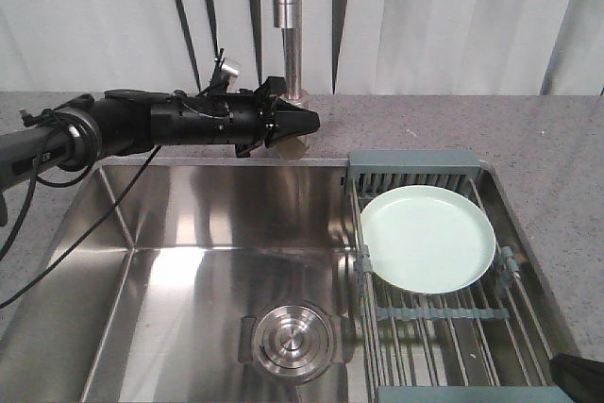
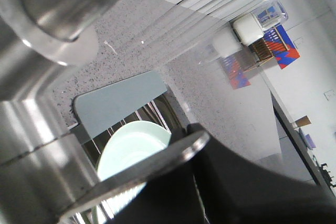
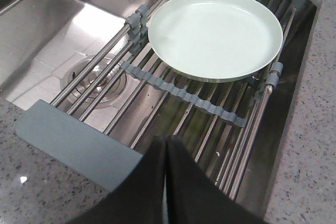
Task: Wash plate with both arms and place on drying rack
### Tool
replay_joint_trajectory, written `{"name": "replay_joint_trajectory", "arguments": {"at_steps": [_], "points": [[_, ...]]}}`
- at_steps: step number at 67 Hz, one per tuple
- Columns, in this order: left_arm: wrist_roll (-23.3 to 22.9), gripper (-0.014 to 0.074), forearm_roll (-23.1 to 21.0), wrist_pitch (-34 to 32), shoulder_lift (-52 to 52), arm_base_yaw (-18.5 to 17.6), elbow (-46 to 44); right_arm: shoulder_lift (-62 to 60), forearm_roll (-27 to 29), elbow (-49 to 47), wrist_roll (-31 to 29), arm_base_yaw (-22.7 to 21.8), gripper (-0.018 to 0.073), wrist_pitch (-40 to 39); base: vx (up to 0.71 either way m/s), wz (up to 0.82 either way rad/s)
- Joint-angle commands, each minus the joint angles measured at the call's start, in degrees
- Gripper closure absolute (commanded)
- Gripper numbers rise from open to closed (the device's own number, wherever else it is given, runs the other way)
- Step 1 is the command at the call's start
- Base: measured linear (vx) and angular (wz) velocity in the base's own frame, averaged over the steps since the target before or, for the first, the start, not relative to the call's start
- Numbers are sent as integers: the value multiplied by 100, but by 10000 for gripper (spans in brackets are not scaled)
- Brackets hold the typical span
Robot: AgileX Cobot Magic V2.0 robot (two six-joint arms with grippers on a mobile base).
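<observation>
The pale green plate lies face up on the drying rack, which spans the right end of the sink. My left gripper reaches to the faucet base, well left of the plate. In the left wrist view a flat steel faucet lever runs between its black fingers, which look shut on it. The plate shows behind the lever. My right gripper is shut and empty over the rack's near end, short of the plate. Only a black corner of the right gripper shows in the front view.
The steel sink basin has a round drain strainer at its front. The faucet column rises behind the sink. Speckled grey counter surrounds it. Black cables hang from the left arm.
</observation>
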Motion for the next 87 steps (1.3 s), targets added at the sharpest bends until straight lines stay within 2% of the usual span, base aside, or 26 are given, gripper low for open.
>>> {"name": "replay_joint_trajectory", "arguments": {"at_steps": [1, 14, 21, 32, 44, 57, 61, 69, 77, 87], "points": [[-3, 603, -508, 57, -390, 25, -217, 34, 19, -161, -40, -20, 564, -330, 0, 0], [-20, 603, -503, 992, -416, 25, -217, 34, 19, -161, -40, -20, 564, -336, 0, 0], [-242, 603, -267, 1145, -548, 25, -217, 34, 19, -161, -40, -20, 564, -336, 0, 0], [-684, 603, 938, 1050, -1042, 52, -217, 34, 19, -161, -40, -20, 564, -336, 0, 0], [-1373, 603, 2235, 1395, -1606, 262, -205, 34, 19, -161, -40, -20, 564, -336, 0, 0], [-1959, 603, 4471, 1692, -2494, 377, -150, 34, 19, -161, -40, -20, 564, -336, 0, 0], [-2109, 603, 4990, 1632, -2877, 377, -17, 34, 19, -161, -40, -20, 564, -336, 0, 0], [-2185, 603, 5492, 1385, -3630, 377, 514, 34, 7, -161, -40, -20, 564, -336, 0, 0], [-2135, 603, 5664, 851, -4576, 377, 1382, 34, 1, -161, -40, -20, 564, -353, 0, 0], [-2007, 603, 5688, 37, -5864, 377, 2960, 34, 7, -161, -40, -20, 564, -419, 0, 0]]}}
